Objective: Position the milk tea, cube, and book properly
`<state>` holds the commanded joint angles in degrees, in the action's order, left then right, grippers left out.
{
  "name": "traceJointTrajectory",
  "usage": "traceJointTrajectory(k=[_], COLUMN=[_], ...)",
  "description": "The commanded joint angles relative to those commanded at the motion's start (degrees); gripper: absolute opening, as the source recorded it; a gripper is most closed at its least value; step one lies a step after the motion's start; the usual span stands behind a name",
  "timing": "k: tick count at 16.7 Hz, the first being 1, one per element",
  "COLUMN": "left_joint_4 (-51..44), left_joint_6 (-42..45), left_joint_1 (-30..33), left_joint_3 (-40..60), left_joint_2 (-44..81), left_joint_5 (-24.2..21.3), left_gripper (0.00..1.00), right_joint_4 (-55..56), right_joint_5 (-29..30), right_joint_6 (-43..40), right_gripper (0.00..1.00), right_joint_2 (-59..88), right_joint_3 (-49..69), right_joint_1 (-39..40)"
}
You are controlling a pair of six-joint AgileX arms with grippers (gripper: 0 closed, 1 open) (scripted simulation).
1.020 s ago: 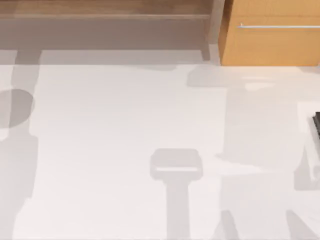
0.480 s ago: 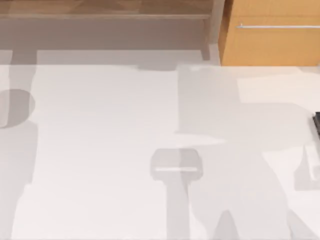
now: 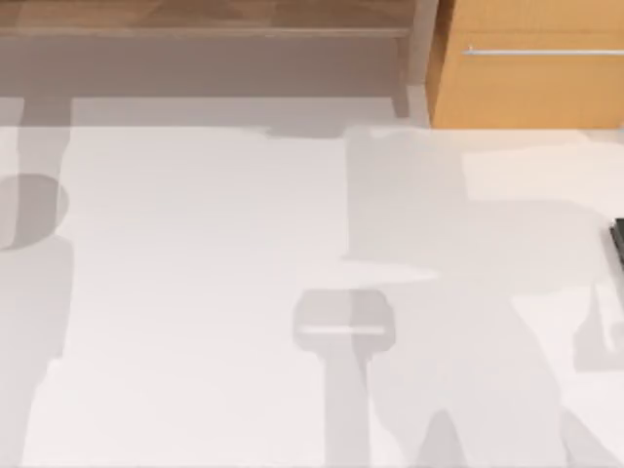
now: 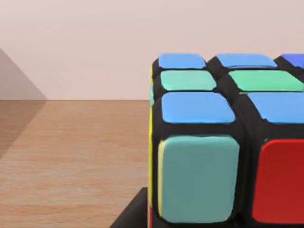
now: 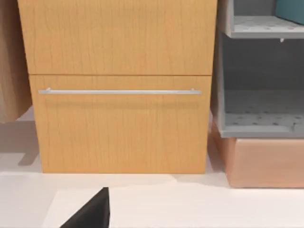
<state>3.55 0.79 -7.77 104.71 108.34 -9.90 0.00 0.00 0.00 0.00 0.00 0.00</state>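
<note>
On the white floor (image 3: 195,292), seen from above, soft grey shadows are cast, and an orange-wood cabinet (image 3: 531,88) with a thin silver handle (image 3: 541,51) is set at the far right edge. A wooden shelf (image 3: 195,19) runs along the far left side. A dark object (image 3: 617,239) is cut off by the right edge and cannot be identified.

In the left wrist view, the cube (image 4: 223,142) is seen very close, with blue, green, teal, red and yellow stickers in a black frame, resting on a wooden surface (image 4: 71,156). A dark part (image 4: 135,213) is seen just beside its base; whether the left pincer is apart or together cannot be told.

In the right wrist view, the cabinet's drawer front is faced, with a grey shelving unit (image 5: 259,95) just beside it. A black tip (image 5: 92,213) is seen low down; the right pincer's state cannot be told.
</note>
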Motion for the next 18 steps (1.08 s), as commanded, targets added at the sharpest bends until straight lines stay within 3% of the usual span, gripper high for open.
traceJointTrajectory(k=[5, 18], left_joint_4=[0.0, 0.7], left_joint_6=[0.0, 0.0], left_joint_1=[0.0, -0.2], left_joint_3=[0.0, -3.5], left_joint_2=[0.0, -2.8], left_joint_5=[0.0, -0.3], left_gripper=[0.98, 1.00], right_joint_4=[0.0, 0.0], right_joint_5=[0.0, 0.0], right_joint_6=[0.0, 0.0], right_gripper=[1.00, 1.00], right_joint_2=[0.0, 0.0], right_joint_3=[0.0, 0.0], right_joint_1=[0.0, 0.0])
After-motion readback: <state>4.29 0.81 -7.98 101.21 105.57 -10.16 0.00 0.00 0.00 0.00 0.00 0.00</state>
